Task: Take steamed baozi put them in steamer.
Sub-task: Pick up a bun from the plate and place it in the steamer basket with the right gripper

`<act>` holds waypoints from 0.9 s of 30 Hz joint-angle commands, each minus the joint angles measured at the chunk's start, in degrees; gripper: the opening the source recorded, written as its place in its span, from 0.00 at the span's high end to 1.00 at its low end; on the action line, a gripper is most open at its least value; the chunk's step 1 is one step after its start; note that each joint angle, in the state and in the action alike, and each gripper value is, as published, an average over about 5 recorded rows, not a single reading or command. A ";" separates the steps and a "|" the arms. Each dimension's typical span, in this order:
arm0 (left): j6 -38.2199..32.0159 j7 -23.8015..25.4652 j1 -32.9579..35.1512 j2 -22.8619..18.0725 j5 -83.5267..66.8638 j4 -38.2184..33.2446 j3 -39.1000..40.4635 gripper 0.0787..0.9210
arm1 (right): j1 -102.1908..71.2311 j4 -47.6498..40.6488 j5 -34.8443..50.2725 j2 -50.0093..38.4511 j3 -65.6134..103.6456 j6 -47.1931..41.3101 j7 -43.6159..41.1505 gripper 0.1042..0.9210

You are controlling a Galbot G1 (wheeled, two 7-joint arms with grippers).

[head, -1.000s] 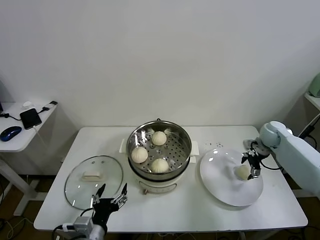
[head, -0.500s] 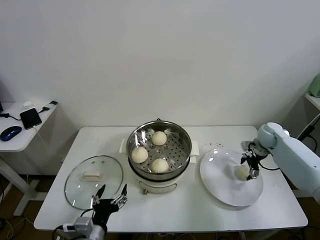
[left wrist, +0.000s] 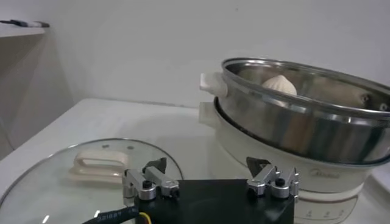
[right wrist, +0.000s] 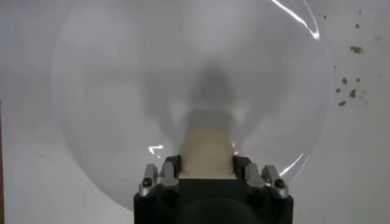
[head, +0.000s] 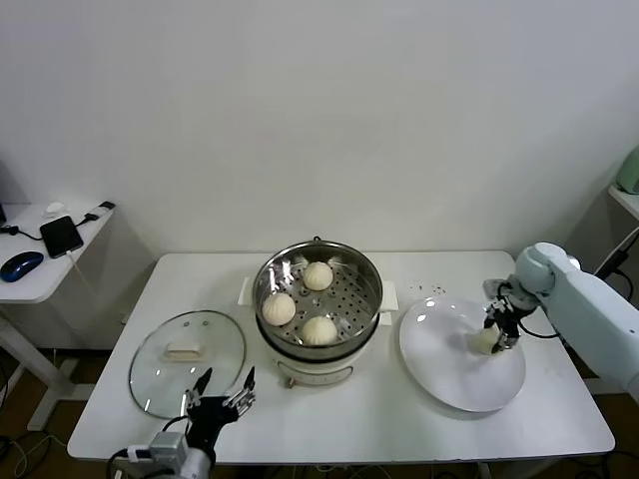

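Lab-like test room: bare white wall, white table (head: pixel 399 419), side desk (head: pixel 30 284) with mouse (head: pixel 21 265), phone (head: pixel 61 236).

Cream-white baozi (head: pixel 486 341) — shiny steel steamer (head: pixel 318 296)

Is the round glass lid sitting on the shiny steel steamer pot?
No, the glass lid lies flat on the white table, left of the open steamer pot.

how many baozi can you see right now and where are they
4: three baozi in the steamer, at the back, left and front; the fourth on the white plate, between the right gripper fingers.
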 commanded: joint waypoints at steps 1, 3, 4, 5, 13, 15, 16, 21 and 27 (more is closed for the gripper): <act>-0.12 -0.10 -0.23 -0.10 0.14 0.07 0.23 0.12 | 4.13 2.36 3.66 -1.72 -3.57 -1.93 -0.57 0.43; -0.25 -0.19 -0.46 -0.17 0.59 0.22 0.34 0.12 | 6.61 3.64 5.73 -2.61 -6.10 -2.82 -0.83 0.44; -0.30 -0.23 -0.61 -0.22 0.87 0.25 0.42 0.12 | 8.29 4.42 7.16 -3.07 -7.84 -3.41 -0.94 0.45; -0.33 -0.26 -0.74 -0.28 1.12 0.24 0.51 0.12 | 9.88 5.07 8.58 -3.42 -9.39 -3.89 -1.00 0.45; -0.32 0.02 -1.38 -0.01 2.97 -0.14 0.41 0.12 | 29.17 10.36 25.65 -2.01 -27.73 -8.90 -0.44 0.45; -0.23 0.33 -1.50 0.03 4.49 -0.10 0.35 0.12 | 35.57 10.79 30.22 0.23 -33.19 -10.12 0.41 0.45; -0.14 0.48 -1.54 0.04 5.14 -0.12 0.38 0.12 | 38.33 10.84 32.53 1.59 -35.70 -10.75 0.83 0.45; -0.05 0.53 -1.55 0.03 5.76 -0.56 0.88 0.12 | 49.00 10.13 42.95 9.60 -44.13 -14.75 2.14 0.45; -0.27 0.34 -1.65 -0.12 5.81 -1.90 2.12 0.12 | 51.01 7.74 48.06 19.84 -47.15 -19.86 2.93 0.45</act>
